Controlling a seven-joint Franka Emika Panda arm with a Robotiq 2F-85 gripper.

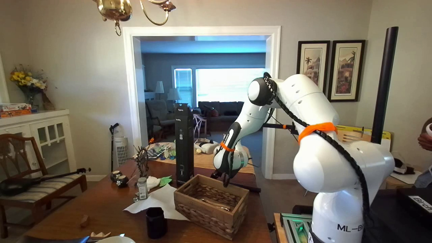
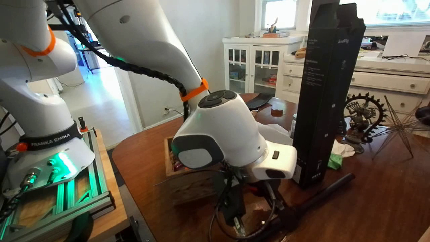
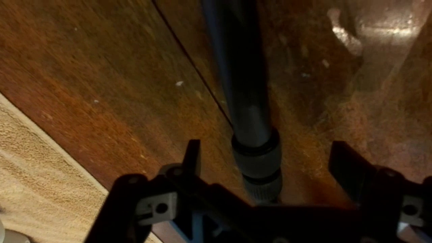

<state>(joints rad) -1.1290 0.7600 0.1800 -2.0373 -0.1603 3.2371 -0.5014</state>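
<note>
A black pole (image 3: 241,74) with a ribbed collar (image 3: 258,158) at its end lies on the wooden table. My gripper (image 3: 265,148) stands open astride that collar in the wrist view, a finger (image 3: 192,157) to its left and the other to its right. Gaps show on both sides, so neither finger touches the pole. In both exterior views the pole (image 1: 248,188) (image 2: 326,193) reaches out from beneath the gripper. The gripper (image 2: 260,222) is partly hidden by cables and the wrist in an exterior view. Its fingertips are hard to make out there.
Close beside the gripper is a wooden basket (image 1: 202,216) with woven sides and a shiny utensil inside. A tall black box (image 1: 184,145) stands upright on the table. Around it are a black cup (image 1: 156,224), white paper (image 1: 165,202), a glass jar (image 1: 142,189) and a statue (image 2: 361,117).
</note>
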